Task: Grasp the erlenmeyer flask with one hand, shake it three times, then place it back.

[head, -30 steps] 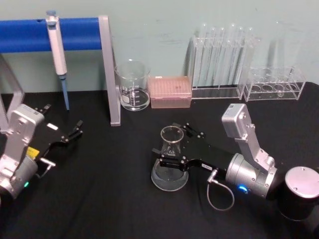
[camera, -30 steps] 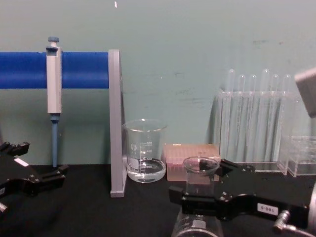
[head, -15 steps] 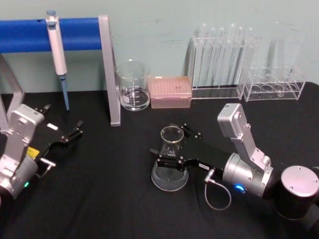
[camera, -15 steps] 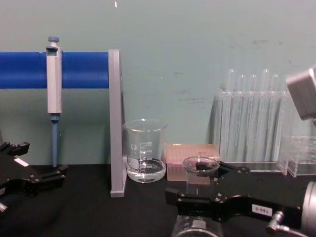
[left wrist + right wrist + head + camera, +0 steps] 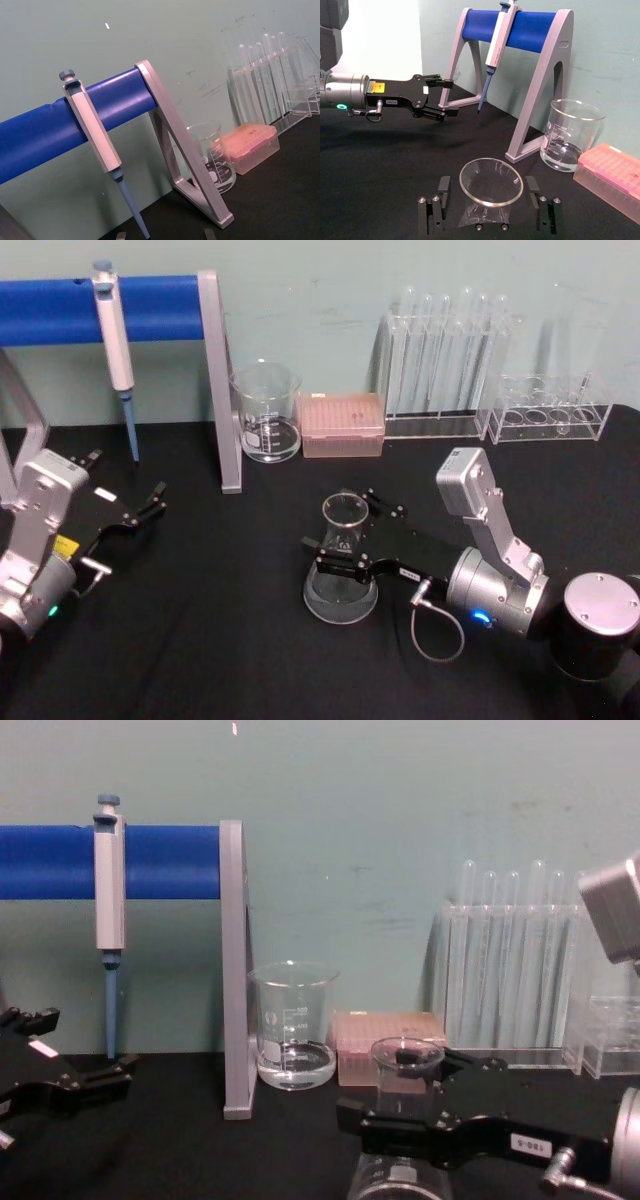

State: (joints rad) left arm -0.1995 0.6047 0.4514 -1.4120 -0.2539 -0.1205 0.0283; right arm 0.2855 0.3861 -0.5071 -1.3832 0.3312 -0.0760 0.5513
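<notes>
Right hand (image 5: 336, 530) brackets the erlenmeyer flask (image 5: 341, 590), fingers spread either side of its neck; flask stands upright on the counter (image 5: 220, 640). Left hand (image 5: 446, 96) idles well apart, fingers parted.

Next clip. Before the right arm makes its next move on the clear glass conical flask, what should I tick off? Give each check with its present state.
1. The clear glass conical flask stands upright on the black tabletop: ok.
2. The black two-finger right gripper has a finger on each side of the flask's neck, below the flared rim: ok.
3. Fingers closed on the neck: not ok. The right wrist view shows a gap on each side.
4. Room to lift: the short glass beaker and the pink plastic box stand behind, apart from the flask: ok.
5. The black left gripper sits open off to the left, apart from the flask: ok.
6. Liquid inside the flask: cannot tell.
</notes>
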